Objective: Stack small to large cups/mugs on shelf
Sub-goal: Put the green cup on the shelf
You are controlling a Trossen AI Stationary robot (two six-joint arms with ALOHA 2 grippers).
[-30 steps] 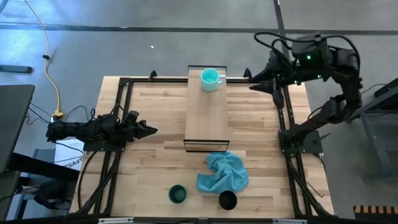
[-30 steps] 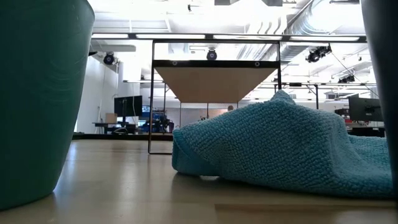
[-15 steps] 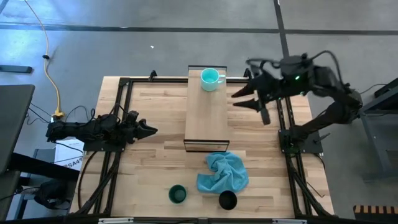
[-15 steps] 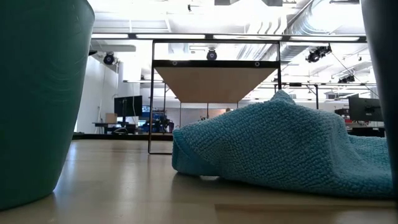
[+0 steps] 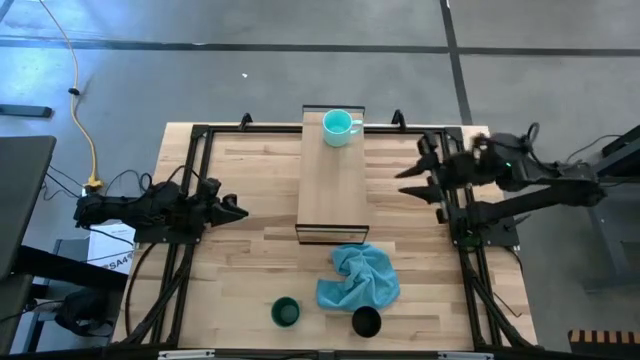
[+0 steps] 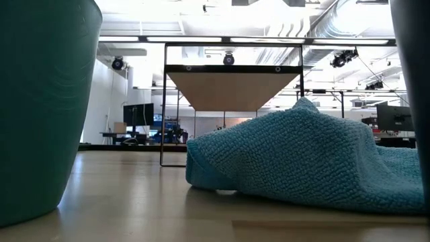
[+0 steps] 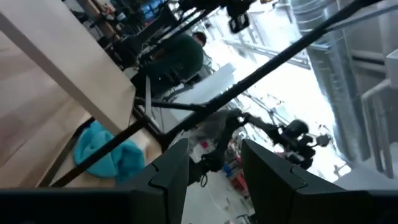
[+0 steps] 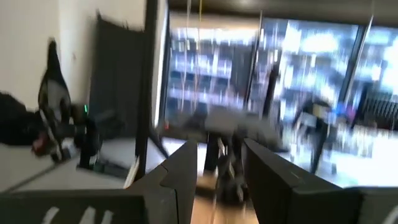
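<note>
- Nearest the table's front edge stand the dark green cup (image 5: 285, 312) and, well apart from it, the black cup (image 5: 366, 321); between them and just behind lies the blue cloth (image 5: 358, 276), which touches neither one that can be seen.
- Behind the cloth the shelf (image 5: 330, 190) runs away from the front; the turquoise mug (image 5: 339, 127) stands alone at its far end, so one cup looks placed and two wait.
- The left gripper (image 5: 236, 211) hangs raised at the table's left side, fingers parted, grasping nothing.
- The right gripper (image 5: 412, 180) hangs at the table's right edge beside the shelf, fingers spread, empty, well apart from every cup.
- Judged step: the start of fetching the second cup.
- The next move calls for an arm to reach to the front edge, come down over a cup clear of the cloth, and close on its rim.
</note>
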